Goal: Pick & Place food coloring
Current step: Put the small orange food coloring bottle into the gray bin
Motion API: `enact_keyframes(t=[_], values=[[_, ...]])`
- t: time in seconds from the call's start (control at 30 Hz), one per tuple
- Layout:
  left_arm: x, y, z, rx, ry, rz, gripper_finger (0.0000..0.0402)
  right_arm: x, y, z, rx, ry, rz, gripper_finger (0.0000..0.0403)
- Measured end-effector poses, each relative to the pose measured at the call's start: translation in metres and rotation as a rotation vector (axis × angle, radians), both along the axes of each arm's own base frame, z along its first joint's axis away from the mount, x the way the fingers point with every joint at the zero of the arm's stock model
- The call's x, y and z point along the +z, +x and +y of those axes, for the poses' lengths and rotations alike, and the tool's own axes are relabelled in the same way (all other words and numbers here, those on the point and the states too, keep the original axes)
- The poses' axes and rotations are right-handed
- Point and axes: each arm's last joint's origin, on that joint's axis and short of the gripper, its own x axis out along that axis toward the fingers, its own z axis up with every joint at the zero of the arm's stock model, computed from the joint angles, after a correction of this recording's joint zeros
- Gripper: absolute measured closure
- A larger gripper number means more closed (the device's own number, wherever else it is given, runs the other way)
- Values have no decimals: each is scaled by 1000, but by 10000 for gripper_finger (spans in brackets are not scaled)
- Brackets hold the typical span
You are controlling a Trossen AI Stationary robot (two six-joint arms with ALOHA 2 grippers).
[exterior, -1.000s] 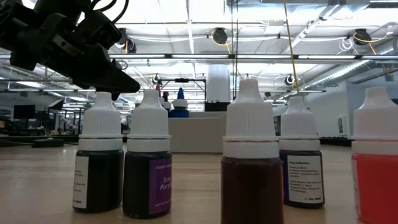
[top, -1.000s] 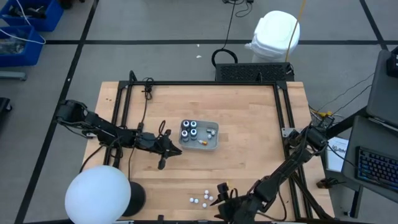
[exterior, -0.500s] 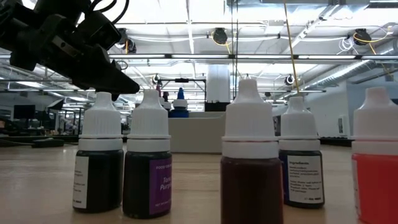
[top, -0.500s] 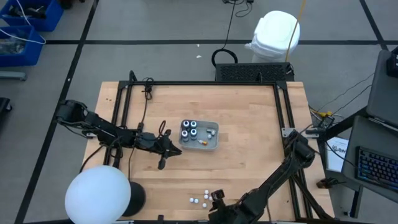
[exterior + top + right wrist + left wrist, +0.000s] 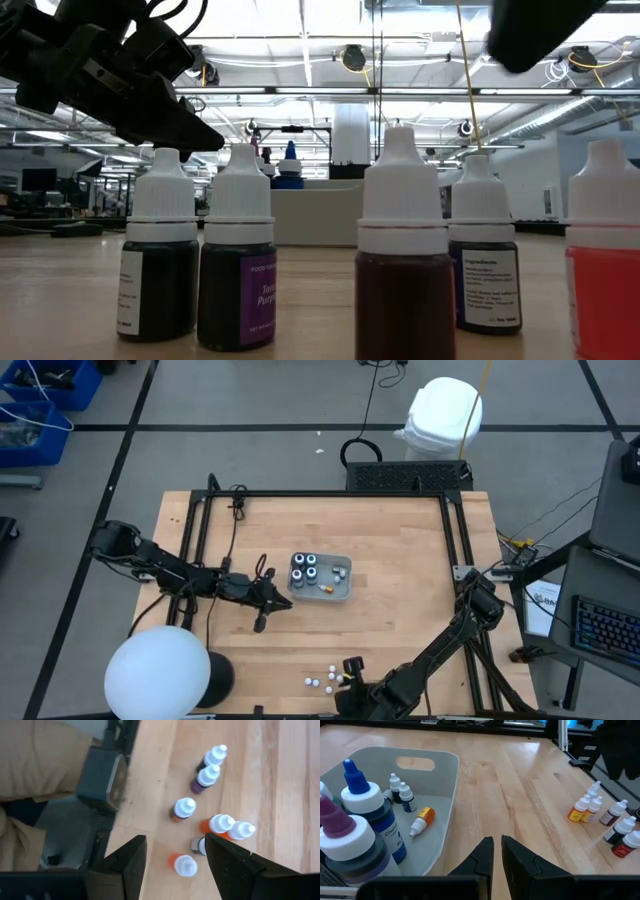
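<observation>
We count seven small food coloring bottles (image 5: 209, 823) standing clustered on the bare wood at the near table edge, with the right gripper (image 5: 175, 865) hovering above them, jaws wide and empty. The grey tray (image 5: 440, 760) at table centre holds four large bottles (image 5: 304, 569) and four small droppers (image 5: 420, 820), two lying down. The left gripper (image 5: 496, 855) sits just left of the tray, jaws narrow, holding nothing.

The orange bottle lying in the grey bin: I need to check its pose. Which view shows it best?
The left wrist view: the orange bottle lies on its side in the grey bin. The high view shows only a small orange streak; the other views miss it.
</observation>
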Motion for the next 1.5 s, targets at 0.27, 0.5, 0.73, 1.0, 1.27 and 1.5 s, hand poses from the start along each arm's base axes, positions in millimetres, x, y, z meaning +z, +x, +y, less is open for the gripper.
enact_keyframes(t=[0.27, 0.5, 0.73, 1.0, 1.27, 1.5], values=[[0, 0, 0, -2, 7, -1, 360, -16, -3, -8, -50, 19, 64, 213], [0, 0, 0, -2, 6, -1, 360, -21, -4, -9, -69, 40, 75, 213], [0, 0, 0, -2, 6, -1, 360, -29, -1, -15, -80, 45, 70, 213], [0, 0, 0, -4, 10, -2, 360, -36, -2, -20, -106, 45, 87, 217], [0, 0, 0, -4, 11, -2, 360, -36, -2, -19, -101, 60, 84, 266], [0, 0, 0, -5, 12, -3, 360, -36, -2, -18, -73, 62, 91, 327]])
